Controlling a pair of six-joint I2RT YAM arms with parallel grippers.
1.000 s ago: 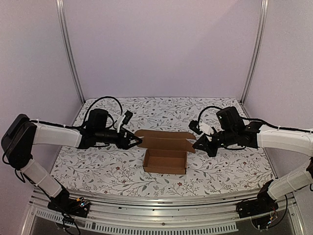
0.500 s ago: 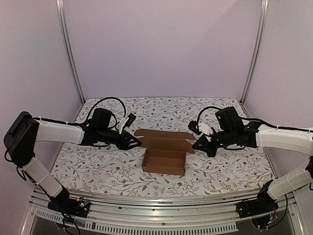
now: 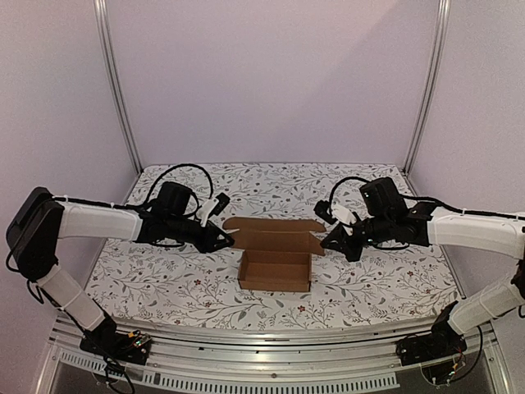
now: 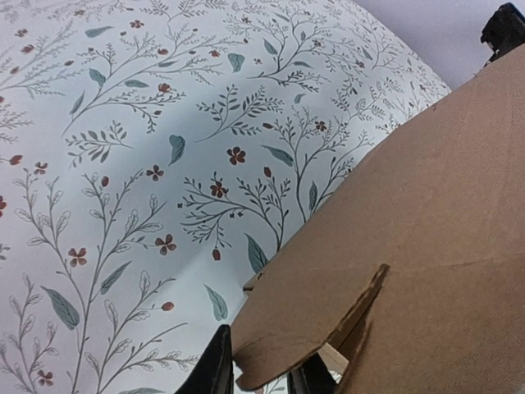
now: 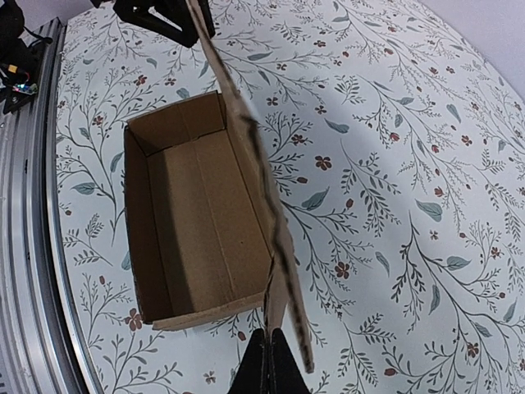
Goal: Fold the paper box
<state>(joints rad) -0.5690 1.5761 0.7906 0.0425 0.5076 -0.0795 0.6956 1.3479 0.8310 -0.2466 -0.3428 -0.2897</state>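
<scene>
Box: paper box [image 3: 276, 267] of plain brown cardboard sits between the two grippers on the flowered table [image 3: 164, 283], its tray part formed with four walls up and the inside bare.
Lid: a wide lid panel [image 3: 275, 233] rises from the far wall of the tray, tilted up and away, with a rounded tab at each end.
Left gripper: left gripper [image 3: 227, 240] reaches in from its own side to the lid's nearest corner; in the left wrist view its two dark fingers [image 4: 215, 365] stand one on each side of the rounded cardboard corner [image 4: 271, 361], narrowed around the edge. Whether both pads already press the card cannot be told.
Right gripper: right gripper [image 3: 326, 240] is at the opposite end of the lid; in the right wrist view its fingers [image 5: 269, 369] are pressed together, pinching the lid's edge, which runs straight away from the fingertips.
Tray from the right hand: open tray [image 5: 193, 213] lies just to the left of the pinched panel.
Table: white cloth with printed leaves and small red flowers.
</scene>
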